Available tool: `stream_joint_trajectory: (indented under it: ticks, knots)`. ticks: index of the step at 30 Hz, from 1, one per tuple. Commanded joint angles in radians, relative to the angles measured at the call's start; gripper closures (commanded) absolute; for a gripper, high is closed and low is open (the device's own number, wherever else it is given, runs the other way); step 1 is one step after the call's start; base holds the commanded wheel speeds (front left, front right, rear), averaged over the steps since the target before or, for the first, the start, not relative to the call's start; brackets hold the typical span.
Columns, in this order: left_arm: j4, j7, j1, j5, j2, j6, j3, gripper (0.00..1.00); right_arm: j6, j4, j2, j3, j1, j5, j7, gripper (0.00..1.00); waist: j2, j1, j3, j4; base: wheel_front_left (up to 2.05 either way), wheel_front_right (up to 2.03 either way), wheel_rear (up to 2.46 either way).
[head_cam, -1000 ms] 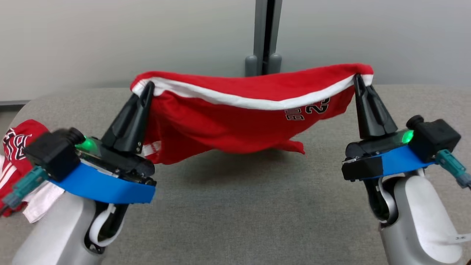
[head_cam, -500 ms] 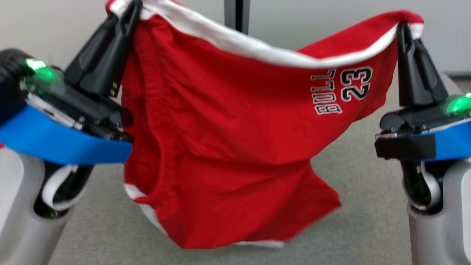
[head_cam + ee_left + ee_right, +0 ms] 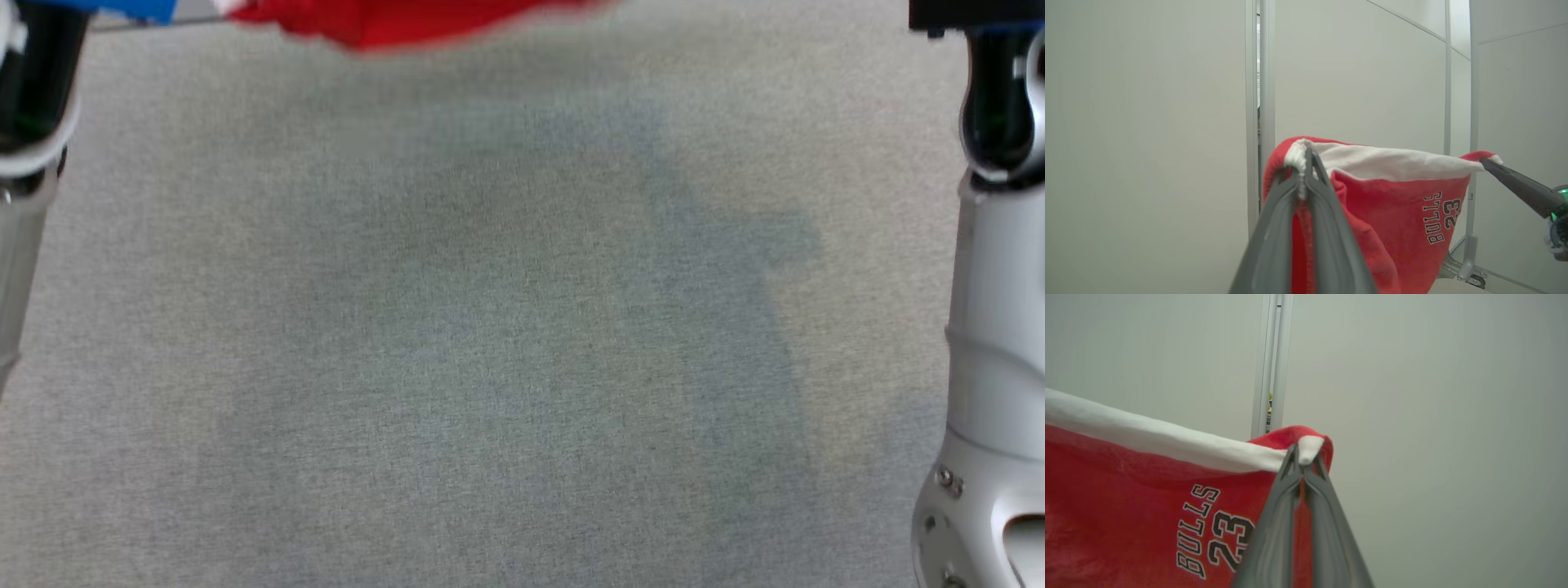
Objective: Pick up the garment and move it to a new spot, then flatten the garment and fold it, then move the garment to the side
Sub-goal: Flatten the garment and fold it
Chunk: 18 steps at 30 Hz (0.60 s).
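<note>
Garment [image 3: 1392, 228], red with a white band [image 3: 1396, 163] along its top, hangs up in the air between your two grippers. It is stretched from one to the other like washing on a line.

Your left gripper [image 3: 1303, 169] is pinched tight on one top corner, right on the white edge. The red cloth drops down beside its fingers. Your right gripper [image 3: 1303, 461] is pinched tight on the other top corner, and a little white fold pokes out above its tips. In the left wrist view you can also see the right gripper's dark tip off to the side, biting the far corner.

Black and white letters [image 3: 1208, 535] on the cloth say BULLS 23. They sit near the right gripper's corner.

Behind the cloth you see a pale wall [image 3: 1147, 122] and a thin gray post [image 3: 1265, 81].

In the head view, the blurry bottom edge of the garment peeks in at the very top, above the gray table [image 3: 245, 408]. A soft shadow [image 3: 694, 286] lies on the table. Your left arm [image 3: 28, 122] and right arm [image 3: 992, 327] stand at the two sides.
</note>
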Motion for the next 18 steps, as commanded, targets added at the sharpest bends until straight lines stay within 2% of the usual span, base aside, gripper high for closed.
stream_joint_trajectory:
  ticks: [1, 4, 9, 14, 18]
  knots:
    - [0.027, -0.016, -0.025, 0.006, -0.008, -0.009, -0.012, 1.00, 0.000, 0.027, -0.003, -0.002, -0.019, -0.021, -0.019, 1.00, 0.0000, -0.0003, 0.028, 0.014, 0.00, 0.00, 0.00]
    - [0.088, -0.061, -0.045, -0.035, -0.043, -0.010, -0.039, 1.00, 0.000, 0.115, -0.003, 0.006, -0.045, -0.004, -0.063, 1.00, 0.0000, -0.0003, 0.068, 0.013, 0.00, 0.00, 0.00]
    - [0.157, -0.153, 0.033, -0.071, -0.034, -0.007, -0.143, 1.00, 0.000, 0.264, -0.004, 0.041, 0.029, 0.012, -0.132, 1.00, 0.0000, -0.0003, 0.111, 0.011, 0.00, 0.00, 0.00]
    - [0.178, -0.253, 0.203, -0.118, -0.037, -0.007, -0.220, 1.00, 0.000, 0.374, -0.004, 0.048, 0.146, 0.039, -0.173, 1.00, 0.0000, -0.0003, 0.108, 0.015, 0.00, 0.00, 0.00]
    - [0.160, -0.278, 0.351, -0.133, -0.047, -0.007, -0.234, 1.00, 0.000, 0.389, -0.004, 0.037, 0.268, 0.069, -0.183, 1.00, 0.0000, -0.0003, 0.088, 0.031, 0.00, 0.00, 0.00]
